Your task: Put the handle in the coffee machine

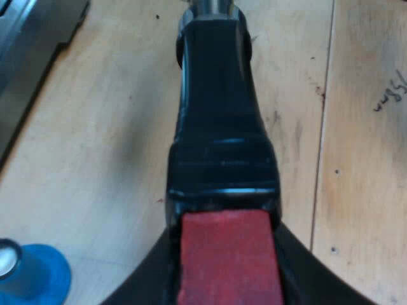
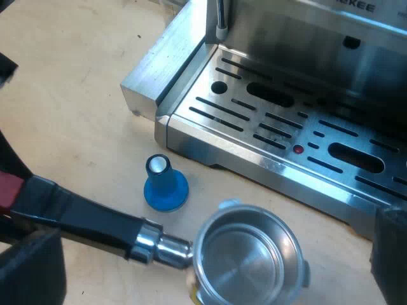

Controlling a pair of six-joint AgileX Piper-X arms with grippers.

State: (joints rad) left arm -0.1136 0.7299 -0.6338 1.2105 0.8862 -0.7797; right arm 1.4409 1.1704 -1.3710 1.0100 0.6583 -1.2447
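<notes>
Holder [image 2: 245, 260] is not locked into the espresso machine [image 2: 305, 57]: its metal basket sits over the desk [image 2: 70, 108], just before the drip tray [image 2: 286, 121]. Left claw [image 1: 229, 283] is clenched on the red end [image 1: 229, 248] of the dark handle [image 1: 219, 127]; right claw [image 2: 210, 257] is released, its fingers [image 2: 391, 254] wide apart on either side of the basket. Blue tamper [image 2: 165, 184] stands upright on the desk, between the handle and the tray.

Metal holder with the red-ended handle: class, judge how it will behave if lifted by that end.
The metal holder looks stiff and should not flex. With the left claw gripping the red end, far from the steel cup, it is probably head-heavy and may sag. The glossy handle could slip.
</notes>
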